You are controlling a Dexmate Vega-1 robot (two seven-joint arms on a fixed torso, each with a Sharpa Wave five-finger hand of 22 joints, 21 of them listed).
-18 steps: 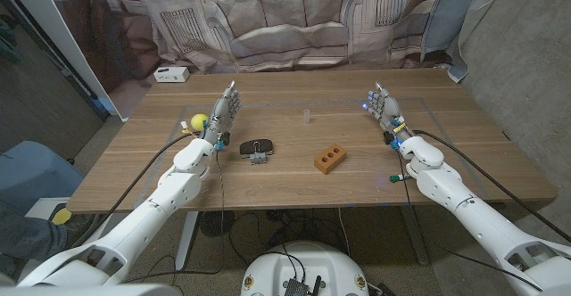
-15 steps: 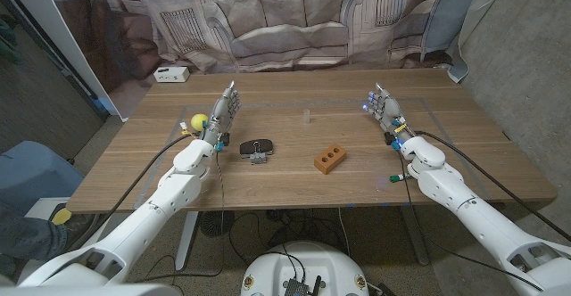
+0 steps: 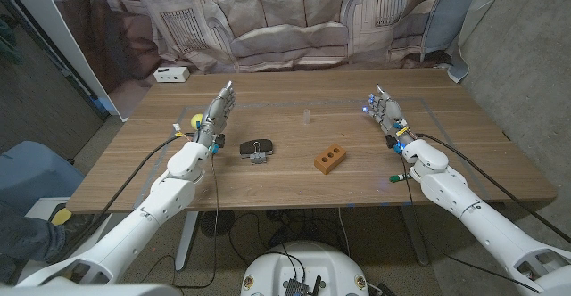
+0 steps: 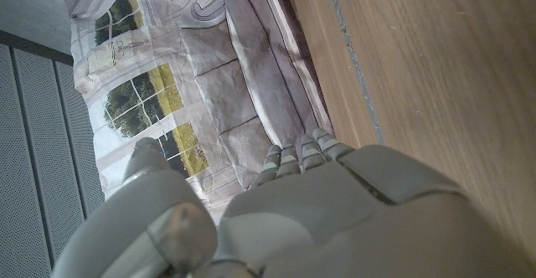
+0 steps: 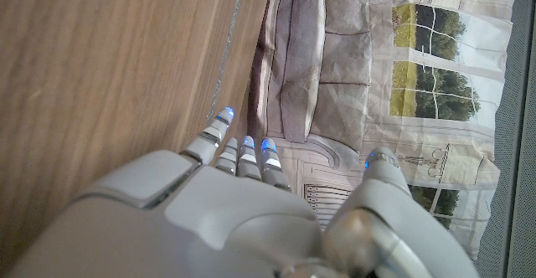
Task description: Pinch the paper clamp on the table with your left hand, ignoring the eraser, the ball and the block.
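One black paper clamp lies just right of the empty, spread-fingered left hand; probably light, rigid and springy, best pinched by its wire handles.

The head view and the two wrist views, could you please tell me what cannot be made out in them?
- Yellow ball: head view, partly hidden behind the left hand.
- Eraser: head view, the small pale thing at mid-table is too small to identify.
- Paper clamp: head view, its handles are too small to tell how they lie.
- Left hand's back: left wrist view, hidden behind the hand's own palm.
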